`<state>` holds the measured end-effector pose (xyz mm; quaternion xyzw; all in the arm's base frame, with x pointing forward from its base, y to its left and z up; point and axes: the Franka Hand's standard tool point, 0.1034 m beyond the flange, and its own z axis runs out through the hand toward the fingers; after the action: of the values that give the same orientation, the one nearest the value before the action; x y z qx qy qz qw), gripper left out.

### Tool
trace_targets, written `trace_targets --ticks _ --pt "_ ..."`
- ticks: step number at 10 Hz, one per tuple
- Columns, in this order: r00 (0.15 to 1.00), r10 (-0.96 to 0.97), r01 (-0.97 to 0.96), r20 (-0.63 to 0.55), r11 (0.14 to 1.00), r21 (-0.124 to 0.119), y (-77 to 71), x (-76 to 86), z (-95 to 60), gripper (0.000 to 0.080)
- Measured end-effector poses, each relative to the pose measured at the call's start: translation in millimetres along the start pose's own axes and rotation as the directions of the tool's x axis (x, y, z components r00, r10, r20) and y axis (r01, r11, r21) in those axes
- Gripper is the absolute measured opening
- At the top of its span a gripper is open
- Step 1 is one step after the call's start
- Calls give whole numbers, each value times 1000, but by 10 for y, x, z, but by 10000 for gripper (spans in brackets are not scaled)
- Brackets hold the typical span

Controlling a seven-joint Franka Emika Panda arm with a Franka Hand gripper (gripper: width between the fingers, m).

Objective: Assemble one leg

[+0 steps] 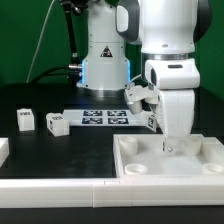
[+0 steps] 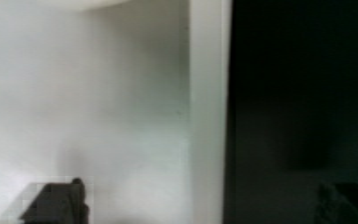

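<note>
Two small white legs [image 1: 25, 120] [image 1: 57, 123] with tags stand on the black table at the exterior view's left, far from my gripper. One more tagged white piece shows beside the arm; I cannot tell whether it is a leg. My gripper [image 1: 170, 143] points down over the large white square slab [image 1: 190, 158] at the exterior view's right. In the wrist view my gripper [image 2: 199, 205] is open, its dark fingertips [image 2: 55, 202] wide apart. The slab [image 2: 87, 110] and its straight edge lie under them. Nothing is held.
The marker board [image 1: 105, 116] lies flat behind the middle of the table. A long white bar [image 1: 60, 187] runs along the front. Another white piece [image 1: 3, 150] sits at the exterior view's left edge. The robot base [image 1: 103, 60] stands at the back.
</note>
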<state>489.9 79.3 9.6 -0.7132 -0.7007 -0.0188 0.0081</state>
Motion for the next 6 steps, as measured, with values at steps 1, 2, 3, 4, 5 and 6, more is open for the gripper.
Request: trace_targets --ticks 1,2,3,4,5,6 --pt "1000 0 0 0 1000 0 0 -1 0 649" --pt "1000 4 -4 0 1000 -1 3 2 -11 649" --pt "1000 23 -23 6 1000 -4 2 21 -115 649" --pt "999 36 -36 12 999 -11 -16 42 -250 649" --pt "997 71 -71 17 997 -17 -63 62 -384 649" --pt "996 82 -82 22 996 -28 -102 81 -528 649"
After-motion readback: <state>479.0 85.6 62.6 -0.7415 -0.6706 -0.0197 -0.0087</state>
